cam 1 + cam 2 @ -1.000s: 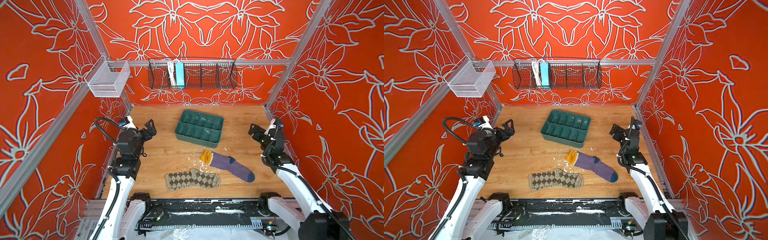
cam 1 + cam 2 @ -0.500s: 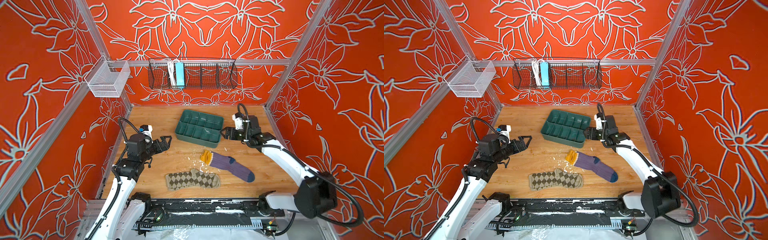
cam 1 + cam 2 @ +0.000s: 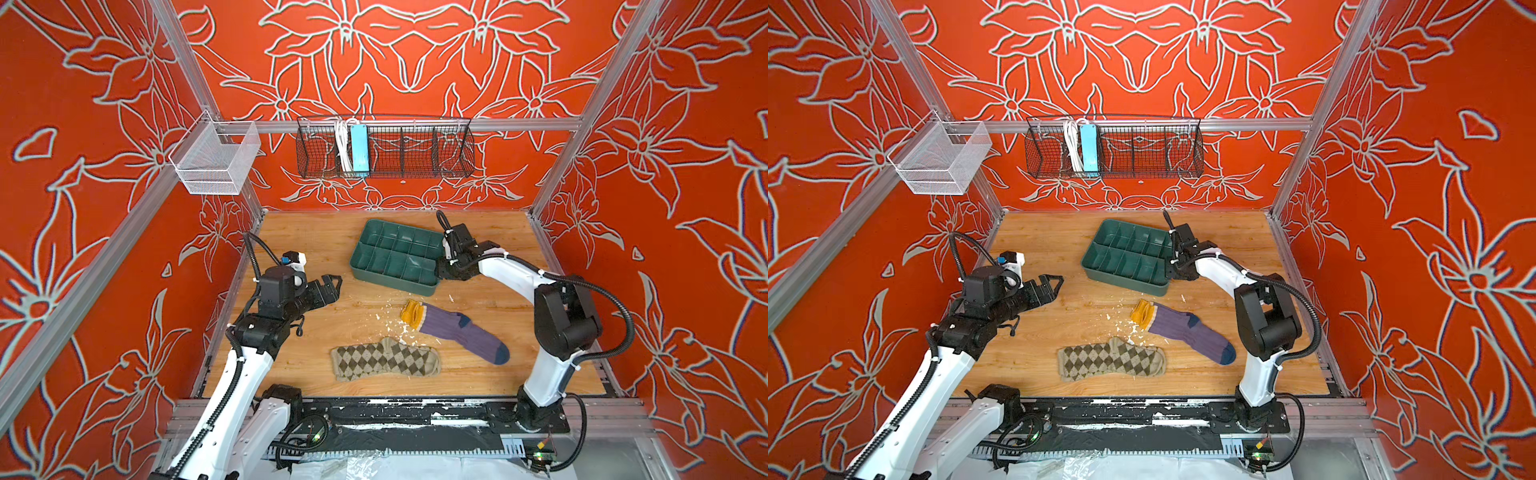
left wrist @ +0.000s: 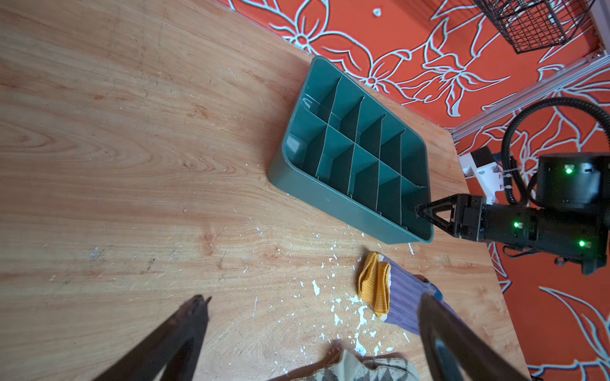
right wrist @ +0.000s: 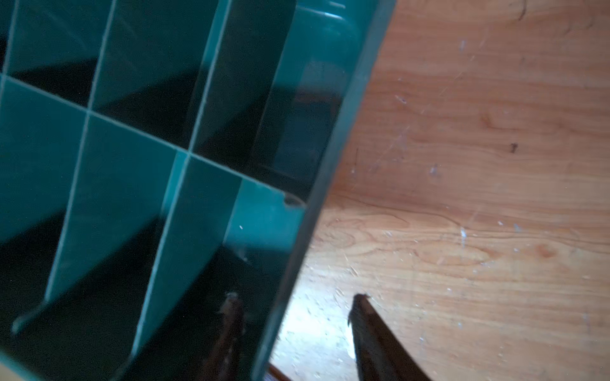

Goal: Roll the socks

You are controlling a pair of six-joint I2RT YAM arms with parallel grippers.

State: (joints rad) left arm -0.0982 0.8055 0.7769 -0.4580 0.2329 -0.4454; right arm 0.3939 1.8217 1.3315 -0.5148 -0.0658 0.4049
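Right gripper (image 5: 295, 297) parted astride tray (image 3: 390, 280) end wall, left gripper (image 3: 334, 286) wide open above table (image 3: 316, 361), purple sock (image 3: 461, 332) and argyle sock (image 3: 386, 361) lying apart.

Green divided tray (image 3: 390, 279) sits on the table (image 3: 316, 232) (white flecks (image 3: 404, 330) nearby).

The left arm (image 3: 246, 374) is standing up from its near-left base with the elbow bent and the forearm lying roughly level, pointing toward the centre. The left gripper (image 3: 332, 287) is hovering clear of the surface with its jaws spread wide, touching nothing. The right arm (image 3: 511, 272) is stretching from its raised elbow toward the far centre with the wrist angling downward, and the right gripper (image 3: 439, 269) is sitting low, pointing toward the left arm's side, its two fingers (image 5: 369, 330) standing partly apart in the right wrist view.
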